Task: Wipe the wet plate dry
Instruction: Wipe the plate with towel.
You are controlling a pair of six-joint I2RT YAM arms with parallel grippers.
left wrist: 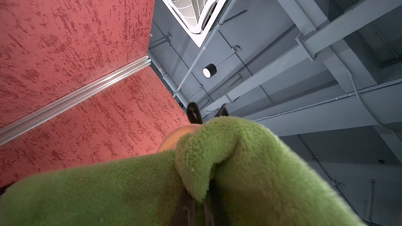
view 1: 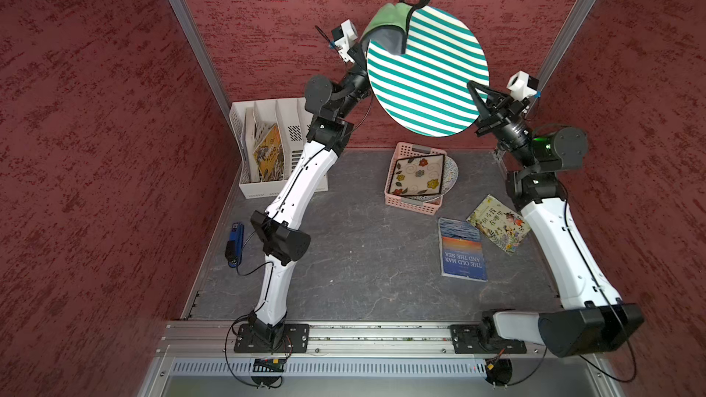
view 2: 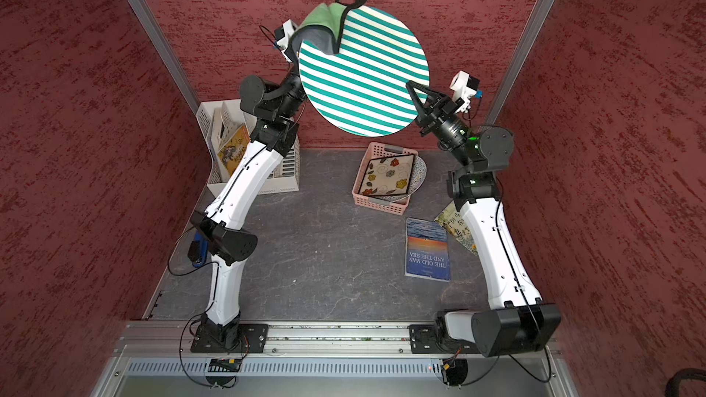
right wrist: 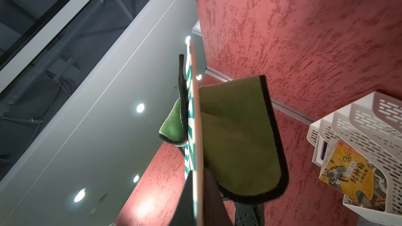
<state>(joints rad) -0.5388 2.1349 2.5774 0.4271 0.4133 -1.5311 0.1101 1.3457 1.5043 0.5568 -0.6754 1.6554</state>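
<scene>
Books (view 1: 463,250) lie nearest on the grey tabletop (view 1: 344,261), with a pink basket (view 1: 410,206) of dishes and a white file rack (view 1: 263,188) behind them. High above the back edge, the right tool (view 1: 474,90) is clamped on the rim of the striped plate (view 1: 428,70), holding it tilted in the air. Farthest back, the green cloth (view 1: 384,22) drapes over the plate's far rim, and the left tool (left wrist: 195,208), closed on that cloth, is mostly buried under it.

Left arm (view 1: 301,181) & right arm (view 1: 554,250): white shells, blk joints, thin blk cables.
</scene>
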